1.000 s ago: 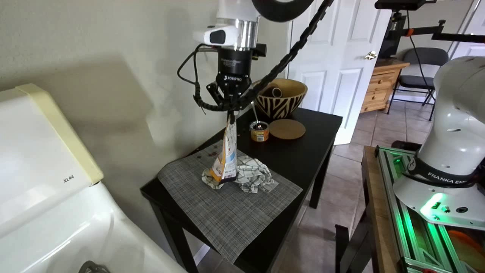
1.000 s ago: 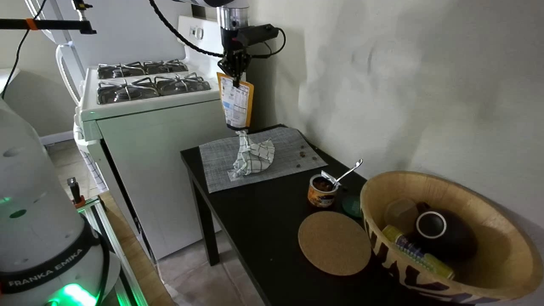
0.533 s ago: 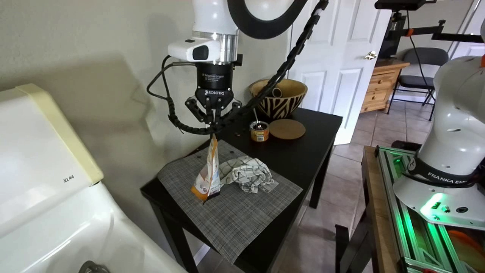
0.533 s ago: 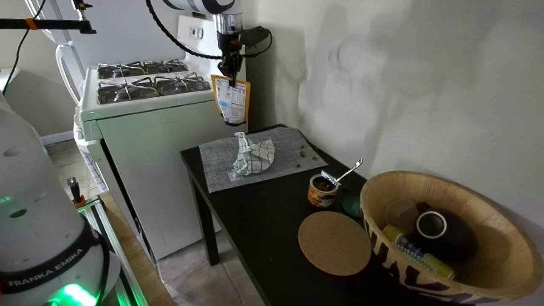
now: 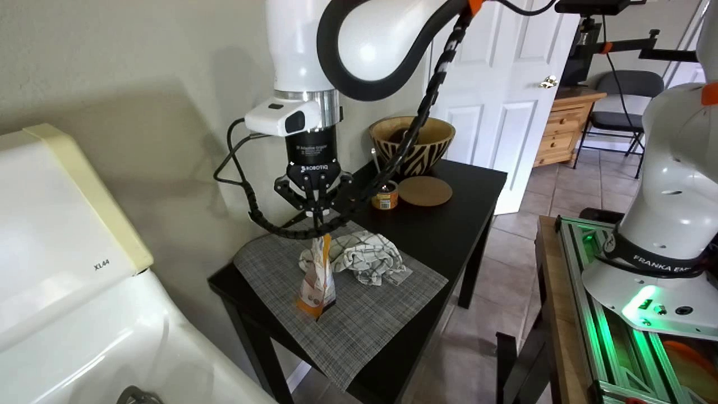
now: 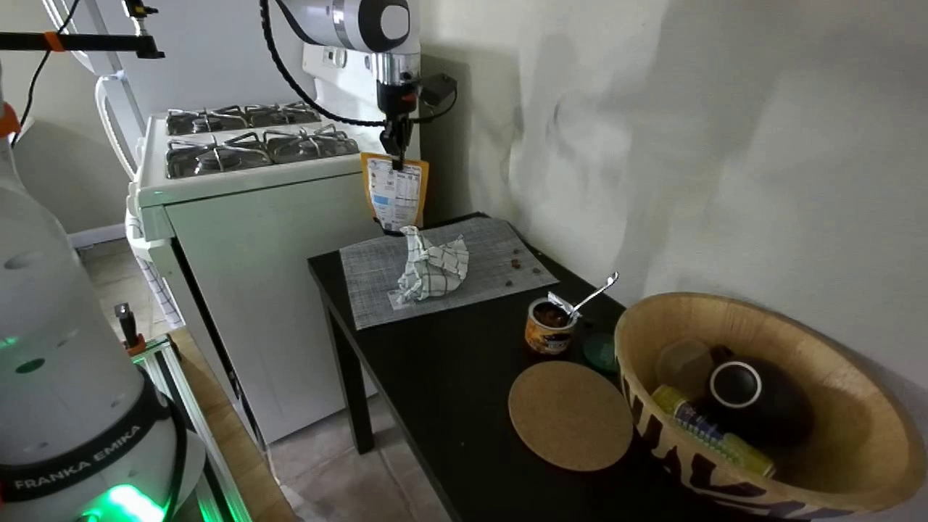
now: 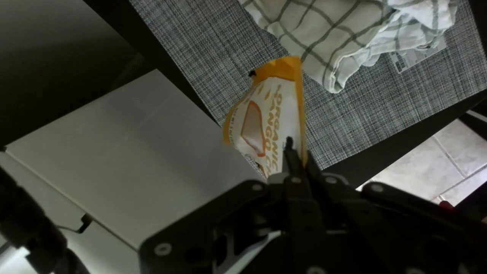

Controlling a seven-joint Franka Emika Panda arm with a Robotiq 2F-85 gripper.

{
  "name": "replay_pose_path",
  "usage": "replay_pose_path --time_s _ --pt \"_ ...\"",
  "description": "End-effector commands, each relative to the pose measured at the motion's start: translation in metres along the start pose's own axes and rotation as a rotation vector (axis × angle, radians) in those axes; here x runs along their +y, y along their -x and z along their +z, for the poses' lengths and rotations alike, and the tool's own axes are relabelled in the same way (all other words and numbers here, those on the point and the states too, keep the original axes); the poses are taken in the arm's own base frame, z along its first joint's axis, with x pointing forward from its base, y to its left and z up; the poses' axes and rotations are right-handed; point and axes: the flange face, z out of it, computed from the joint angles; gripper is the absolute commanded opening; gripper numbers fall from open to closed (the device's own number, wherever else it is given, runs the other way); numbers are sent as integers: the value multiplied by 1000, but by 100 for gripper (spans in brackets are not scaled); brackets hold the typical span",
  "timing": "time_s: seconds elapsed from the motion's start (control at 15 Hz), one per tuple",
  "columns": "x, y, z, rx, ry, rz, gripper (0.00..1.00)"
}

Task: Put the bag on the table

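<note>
The bag is a white pouch with orange edges and printing point(image 5: 318, 286); it also shows in an exterior view point(image 6: 394, 194) and in the wrist view point(image 7: 272, 114). My gripper point(image 5: 318, 225) is shut on the bag's upper edge, and the wrist view shows the fingertips point(image 7: 298, 154) on either side of it. The bag hangs nearly upright over the grey placemat point(image 5: 370, 325) on the black table point(image 6: 464, 391). Its bottom looks a little above the mat; exact contact is hard to tell. The bag's lower edge is partly behind the cloth in an exterior view.
A crumpled checked cloth point(image 5: 370, 255) lies on the mat beside the bag. A jar with a spoon point(image 6: 549, 333), a cork disc point(image 6: 571, 415) and a large patterned bowl point(image 5: 415, 157) stand farther along the table. A wall and a stove point(image 6: 290, 254) border it.
My gripper has moved with the bag toward the stove end of the table, away from the cloth, and then lowered. The bag has stayed in the grip.
</note>
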Motion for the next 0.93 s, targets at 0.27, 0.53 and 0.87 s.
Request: replay_pose_path --time_s 0.27,0.53,0.87 --pt "6 15 42 -83 -91 -73 1" --pt "8 15 45 -152 -115 -125 1" --pt "15 14 15 -158 -82 -113 51"
